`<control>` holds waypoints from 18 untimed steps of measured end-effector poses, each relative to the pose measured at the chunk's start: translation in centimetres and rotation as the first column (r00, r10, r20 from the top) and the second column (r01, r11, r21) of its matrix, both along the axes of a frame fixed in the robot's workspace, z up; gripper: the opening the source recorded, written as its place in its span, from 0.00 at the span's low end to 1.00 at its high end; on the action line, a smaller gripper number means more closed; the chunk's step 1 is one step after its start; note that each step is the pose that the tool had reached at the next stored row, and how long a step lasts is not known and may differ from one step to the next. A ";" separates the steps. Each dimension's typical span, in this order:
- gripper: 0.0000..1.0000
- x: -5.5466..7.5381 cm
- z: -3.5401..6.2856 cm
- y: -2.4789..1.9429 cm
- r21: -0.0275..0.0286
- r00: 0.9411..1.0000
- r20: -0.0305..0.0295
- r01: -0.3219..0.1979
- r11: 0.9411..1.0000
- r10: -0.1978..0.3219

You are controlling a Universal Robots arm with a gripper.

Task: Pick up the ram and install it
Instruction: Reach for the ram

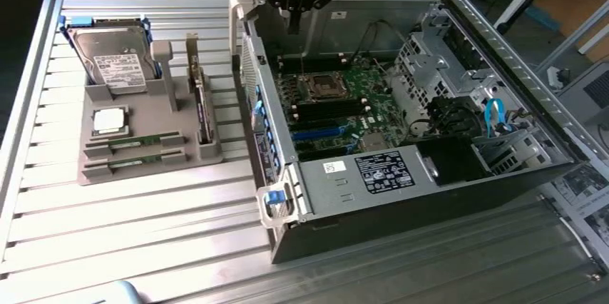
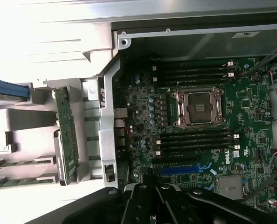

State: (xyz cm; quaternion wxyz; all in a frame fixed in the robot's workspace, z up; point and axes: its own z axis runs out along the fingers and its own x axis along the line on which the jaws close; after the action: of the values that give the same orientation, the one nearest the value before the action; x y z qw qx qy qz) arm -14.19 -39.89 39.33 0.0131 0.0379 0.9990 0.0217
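Two ram sticks, thin green boards, lie side by side in slots of the grey holder on the exterior view's left: one ram stick and a second just in front of it. They show edge-on in the wrist view. My gripper hangs high over the open computer case's back corner, fingers shut with nothing between them, well away from the holder. Its black housing borders the wrist view. On the motherboard, dark memory slots run beside the CPU socket.
The holder also carries a hard drive, a square silver CPU chip and an upright expansion card. The open case lies on a slatted metal table; its side wall stands between holder and motherboard. Cables and drive cages crowd the case's right part.
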 end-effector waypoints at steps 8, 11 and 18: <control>0.11 -1.1 0.00 0.00 0.000 1.000 0.000 0.000 1.000 0.000; 0.11 -1.5 0.00 0.00 0.000 1.000 0.000 0.000 1.000 0.000; 0.11 -2.0 0.00 0.00 0.000 1.000 0.000 0.000 1.000 0.000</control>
State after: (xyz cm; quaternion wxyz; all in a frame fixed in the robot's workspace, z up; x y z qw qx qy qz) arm -16.20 -39.89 39.33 0.0131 0.0379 0.9990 0.0217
